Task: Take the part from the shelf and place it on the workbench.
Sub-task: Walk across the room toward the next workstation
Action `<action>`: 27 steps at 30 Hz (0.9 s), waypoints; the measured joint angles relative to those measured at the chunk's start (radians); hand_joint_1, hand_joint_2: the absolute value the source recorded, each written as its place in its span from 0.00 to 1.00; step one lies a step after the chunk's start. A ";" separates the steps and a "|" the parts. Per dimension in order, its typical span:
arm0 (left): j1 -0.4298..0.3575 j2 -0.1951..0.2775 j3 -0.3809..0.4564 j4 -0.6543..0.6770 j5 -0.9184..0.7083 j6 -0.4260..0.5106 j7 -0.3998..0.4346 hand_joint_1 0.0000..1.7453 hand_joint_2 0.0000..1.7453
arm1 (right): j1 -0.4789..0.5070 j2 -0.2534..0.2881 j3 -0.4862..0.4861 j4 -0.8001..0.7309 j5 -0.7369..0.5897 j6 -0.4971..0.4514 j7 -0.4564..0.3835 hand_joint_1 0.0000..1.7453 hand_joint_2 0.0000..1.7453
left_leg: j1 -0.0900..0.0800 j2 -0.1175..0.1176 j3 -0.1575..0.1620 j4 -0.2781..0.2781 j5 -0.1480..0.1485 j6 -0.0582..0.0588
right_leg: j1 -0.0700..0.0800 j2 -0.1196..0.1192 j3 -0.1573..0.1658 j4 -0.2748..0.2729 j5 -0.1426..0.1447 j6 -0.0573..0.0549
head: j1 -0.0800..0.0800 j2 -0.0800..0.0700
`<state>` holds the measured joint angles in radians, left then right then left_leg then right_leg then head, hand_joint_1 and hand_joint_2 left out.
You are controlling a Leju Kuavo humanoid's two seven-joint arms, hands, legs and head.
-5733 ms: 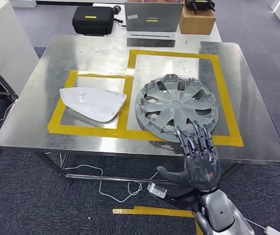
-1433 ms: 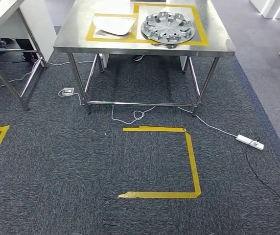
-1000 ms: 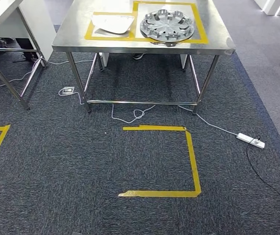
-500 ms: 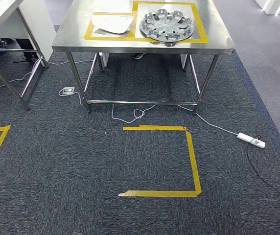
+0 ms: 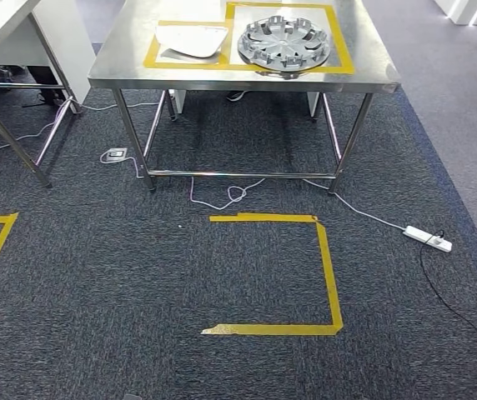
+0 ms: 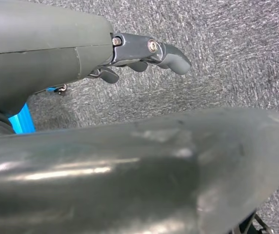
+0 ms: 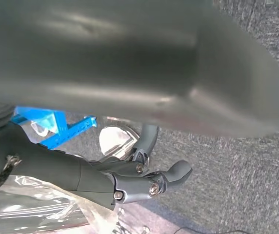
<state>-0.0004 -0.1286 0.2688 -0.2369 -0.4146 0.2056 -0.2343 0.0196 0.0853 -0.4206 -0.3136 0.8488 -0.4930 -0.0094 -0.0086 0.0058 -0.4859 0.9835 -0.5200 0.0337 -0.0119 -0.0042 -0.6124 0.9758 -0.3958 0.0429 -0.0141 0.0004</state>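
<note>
I see the hubcap (image 5: 283,42) on the far bench (image 5: 374,79), inside its tape box; left hand (image 6: 145,51) and right hand (image 7: 145,183) hang empty, fingers loosely apart.

One steel workbench (image 5: 374,82) carries two parts: one grey wheel cover (image 5: 283,43) and one white mirror cover (image 5: 192,39), each inside its own yellow-taped rectangle, two rectangles in all. One white power strip (image 5: 427,240) lies on the carpet. Two more yellow tape outlines mark the floor. Two robot hands hang above carpet, the left hand (image 6: 138,53) and right hand (image 7: 145,178), one per wrist view
</note>
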 joint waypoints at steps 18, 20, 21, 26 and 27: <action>-0.001 -0.001 0.012 0.000 -0.008 0.002 0.006 0.00 0.00 | -0.001 0.000 -0.042 0.000 -0.006 0.023 -0.021 0.00 0.00 | 0.000 0.000 -0.001 0.000 0.000 0.000 | 0.000 0.000 -0.001 0.000 0.000 0.000 | 0.000 0.000; -0.001 -0.001 0.014 0.000 -0.008 0.001 0.007 0.00 0.00 | -0.001 0.000 -0.042 0.000 0.000 0.023 -0.021 0.00 0.00 | 0.000 0.000 -0.001 0.000 0.000 0.000 | 0.000 0.000 -0.001 0.000 0.000 0.000 | 0.000 0.000; -0.001 -0.001 0.015 0.000 -0.008 0.001 0.007 0.00 0.00 | -0.001 0.000 -0.042 0.000 0.004 0.023 -0.020 0.00 0.00 | 0.000 0.000 -0.001 0.000 0.000 0.000 | 0.000 0.000 -0.001 0.000 0.000 0.000 | 0.000 0.000; -0.003 -0.002 0.016 0.000 -0.009 0.001 0.009 0.00 0.00 | -0.001 0.002 -0.042 0.000 0.022 0.018 -0.018 0.00 0.00 | 0.005 -0.001 0.004 -0.021 0.025 0.019 | -0.003 -0.001 -0.004 0.001 -0.007 0.016 | 0.002 0.000; -0.004 -0.002 0.016 0.000 -0.009 0.001 0.010 0.00 0.00 | -0.001 0.002 -0.042 0.000 0.025 0.017 -0.018 0.00 0.00 | 0.010 -0.003 0.003 -0.031 0.034 0.022 | -0.002 0.000 -0.019 0.033 -0.035 0.018 | 0.005 0.000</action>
<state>-0.0041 -0.1308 0.2852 -0.2369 -0.4234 0.2064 -0.2248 0.0185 0.0870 -0.4627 -0.3136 0.8742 -0.4763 -0.0270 0.0013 0.0030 -0.4831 0.9529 -0.4857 0.0562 -0.0144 -0.0040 -0.6313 1.0091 -0.4312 0.0614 -0.0093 0.0004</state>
